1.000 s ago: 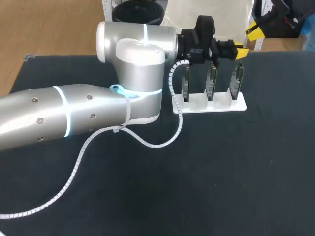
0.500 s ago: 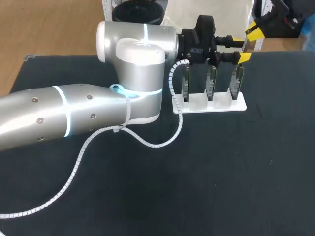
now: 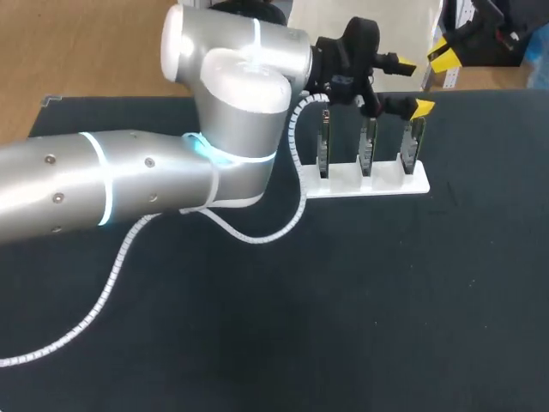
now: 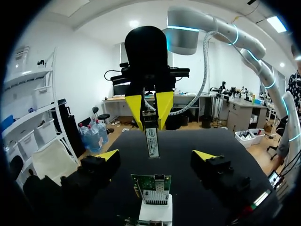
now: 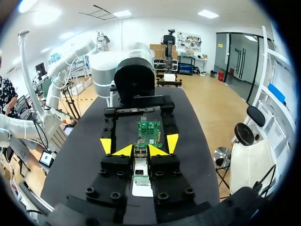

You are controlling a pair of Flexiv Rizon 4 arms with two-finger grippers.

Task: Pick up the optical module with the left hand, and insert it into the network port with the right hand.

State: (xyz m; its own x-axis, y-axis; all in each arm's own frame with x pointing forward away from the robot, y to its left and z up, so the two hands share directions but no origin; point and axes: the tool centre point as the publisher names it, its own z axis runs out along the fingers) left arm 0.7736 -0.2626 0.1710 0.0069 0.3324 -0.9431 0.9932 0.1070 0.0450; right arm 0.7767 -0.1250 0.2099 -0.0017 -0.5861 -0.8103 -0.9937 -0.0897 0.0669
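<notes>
Near the network card (image 4: 151,188), our right gripper (image 4: 150,117) jaws clamp the optical module (image 4: 151,140); the left gripper (image 4: 156,156) jaws are open. We judge it light and stiff; hold its rear.

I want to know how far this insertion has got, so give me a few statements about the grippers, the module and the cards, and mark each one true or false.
1. The right gripper is shut on the optical module. True.
2. The left gripper also grips the module. False: its fingers are open and wide apart, touching nothing.
3. The white stand holds three upright network cards. True.
4. The module is plugged into the card below it. False: it hangs above that card with a gap between them.
</notes>
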